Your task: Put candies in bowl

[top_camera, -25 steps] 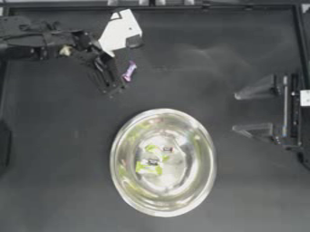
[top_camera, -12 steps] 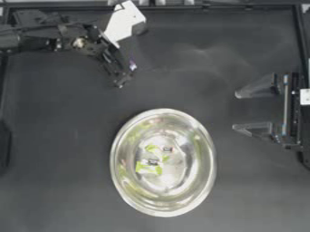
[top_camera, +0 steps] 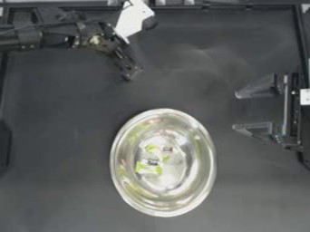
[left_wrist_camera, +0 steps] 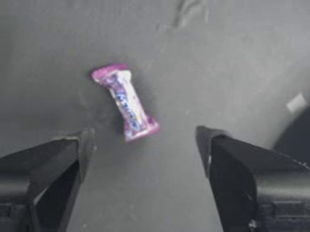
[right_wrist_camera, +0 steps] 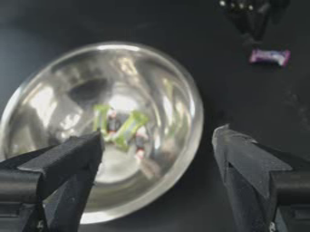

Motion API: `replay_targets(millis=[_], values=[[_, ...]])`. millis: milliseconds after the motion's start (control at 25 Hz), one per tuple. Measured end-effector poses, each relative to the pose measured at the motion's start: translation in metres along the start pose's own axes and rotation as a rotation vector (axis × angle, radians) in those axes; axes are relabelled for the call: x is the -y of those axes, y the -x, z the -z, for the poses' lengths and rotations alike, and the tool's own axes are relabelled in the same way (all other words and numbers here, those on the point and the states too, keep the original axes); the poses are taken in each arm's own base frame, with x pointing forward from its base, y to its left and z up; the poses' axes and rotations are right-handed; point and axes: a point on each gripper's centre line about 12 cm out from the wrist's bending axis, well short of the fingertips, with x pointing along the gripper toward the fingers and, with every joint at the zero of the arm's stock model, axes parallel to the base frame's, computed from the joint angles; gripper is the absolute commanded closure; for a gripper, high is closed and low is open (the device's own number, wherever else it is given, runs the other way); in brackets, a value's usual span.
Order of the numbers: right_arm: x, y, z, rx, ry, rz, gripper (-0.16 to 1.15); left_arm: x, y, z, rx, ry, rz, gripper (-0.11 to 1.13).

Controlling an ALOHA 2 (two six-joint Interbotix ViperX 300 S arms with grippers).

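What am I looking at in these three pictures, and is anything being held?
It is a fixed robot with two arms at a dark table. One picture looks straight down; the other two come from cameras on each wrist, so the dark shapes at their bottom edges are that arm's own jaws.

A silver bowl sits mid-table with several candies inside, yellow-green ones the plainest. A purple candy lies loose on the table.

The left gripper, at the top left seen from above, hangs over that candy with open jaws, touching nothing. The right gripper waits at the right edge, also open. Nothing is held.
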Motion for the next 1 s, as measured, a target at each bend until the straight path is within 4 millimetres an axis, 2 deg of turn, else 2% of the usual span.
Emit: replay_targets(millis=[240,400,1000], values=[[0.000,0.000,0.000,0.004,0.001,-0.002,-0.02,-0.004,-0.013,0.003,-0.025,0.022,-0.033,0.05],[0.000,0.000,0.000,0.005,0.000,-0.003,-0.02,-0.005,-0.013,0.002,-0.019,0.035,-0.045,0.05],[0.000,0.000,-0.001,0.007,0.004,-0.003,-0.02,0.001,-0.030,-0.004,-0.035,0.026,-0.048,0.05]])
